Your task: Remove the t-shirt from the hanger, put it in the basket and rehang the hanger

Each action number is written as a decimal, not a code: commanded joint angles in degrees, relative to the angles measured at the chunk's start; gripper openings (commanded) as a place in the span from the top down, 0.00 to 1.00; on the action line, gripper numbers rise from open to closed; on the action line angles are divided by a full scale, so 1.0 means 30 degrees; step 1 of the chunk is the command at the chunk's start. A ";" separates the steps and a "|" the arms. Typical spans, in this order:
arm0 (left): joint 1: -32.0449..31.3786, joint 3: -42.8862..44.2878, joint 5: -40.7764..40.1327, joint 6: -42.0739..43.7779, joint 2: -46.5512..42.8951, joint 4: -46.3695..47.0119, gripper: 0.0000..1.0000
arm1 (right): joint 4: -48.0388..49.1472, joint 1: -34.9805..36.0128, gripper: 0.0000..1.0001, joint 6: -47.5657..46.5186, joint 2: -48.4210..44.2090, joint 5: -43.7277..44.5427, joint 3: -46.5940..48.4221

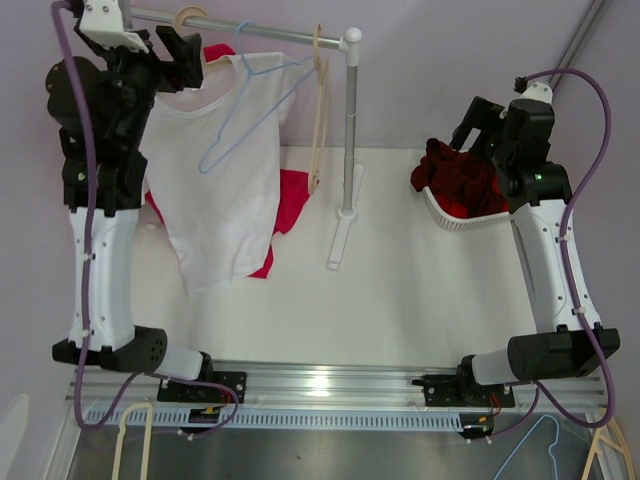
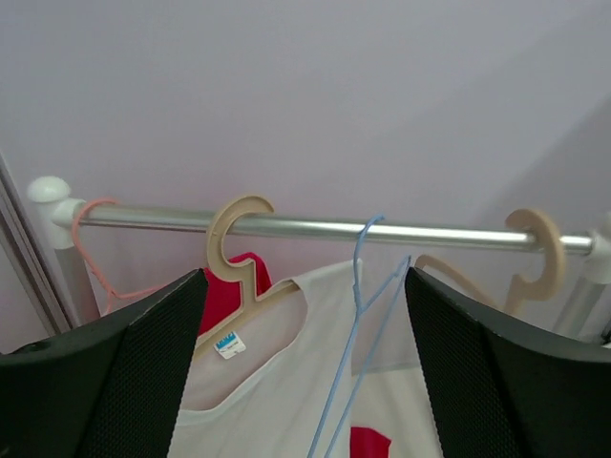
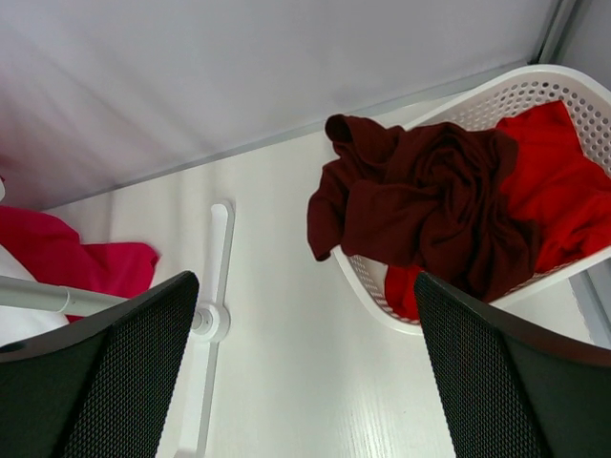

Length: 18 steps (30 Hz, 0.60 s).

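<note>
White t-shirt [image 1: 205,225] hides most of the red garment [image 1: 293,202] behind it.

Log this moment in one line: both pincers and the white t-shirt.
left pincer: open, facing rail | right pincer: open, by basket | white t-shirt: on beige hanger, on rail

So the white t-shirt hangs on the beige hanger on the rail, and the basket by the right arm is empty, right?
The basket isn't empty: the right wrist view shows a dark red garment and red cloth in it. The white t-shirt does hang on the beige hanger on the rail.
</note>
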 commanded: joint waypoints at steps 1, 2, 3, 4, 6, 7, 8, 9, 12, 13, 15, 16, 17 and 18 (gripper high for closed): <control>0.1573 0.0113 0.3427 -0.1199 0.1785 -0.0950 0.10 | 0.0520 0.0107 0.01 -0.0202 -0.0279 -0.0217 0.0013; 0.1867 0.0233 0.4042 -0.1229 0.2107 -0.1009 0.08 | 0.0549 0.0107 0.01 -0.0231 -0.0308 -0.0246 0.0043; 0.2392 0.0466 0.4860 -0.1258 0.2342 -0.1009 0.07 | 0.0579 0.0107 0.00 -0.0261 -0.0250 -0.0276 0.0072; 0.2600 0.0526 0.5042 -0.1258 0.2779 -0.0980 0.05 | 0.0608 0.0107 0.01 -0.0261 -0.0220 -0.0276 0.0130; 0.3272 0.0207 0.6323 -0.1229 0.3250 -0.0690 0.03 | 0.0638 0.0107 0.00 -0.0290 -0.0103 -0.0392 0.0247; 0.3798 0.0205 0.6855 -0.1229 0.3368 -0.0455 0.03 | 0.0638 0.0107 0.00 -0.0261 -0.0045 -0.0451 0.0277; 0.4209 -0.0404 0.7208 -0.1229 0.3428 -0.0279 0.03 | 0.0638 0.0107 0.01 -0.0261 -0.0015 -0.0452 0.0248; 0.4358 -0.0468 0.7357 -0.1374 0.3457 0.0303 0.03 | 0.0696 0.0107 0.00 -0.0203 0.0043 -0.0423 0.0190; 0.4916 -0.1931 0.7768 -0.1523 0.3166 0.1941 0.02 | 0.0958 0.0106 0.01 -0.0027 0.0219 -0.0510 -0.0219; 0.5004 -0.2543 0.7885 -0.1348 0.3020 0.2442 0.02 | 0.1105 0.0136 0.01 0.0031 0.0278 -0.0684 -0.0337; 0.5238 -0.3017 0.7944 -0.1200 0.2959 0.3119 0.02 | 0.1165 0.0194 0.00 0.0090 0.0540 -0.0686 -0.0367; 0.5384 -0.2902 0.8641 -0.1258 0.3104 0.3411 0.02 | 0.1165 0.0311 0.00 0.0090 0.0629 -0.0686 -0.0338; 0.5588 -0.2756 0.8938 -0.1490 0.3541 0.3472 0.02 | 0.1223 0.0341 0.01 0.0090 0.0688 -0.0599 -0.0251; 0.5619 -0.2290 0.9144 -0.1551 0.3835 0.3502 0.03 | 0.1253 0.0428 0.01 0.0061 0.0717 -0.0569 -0.0134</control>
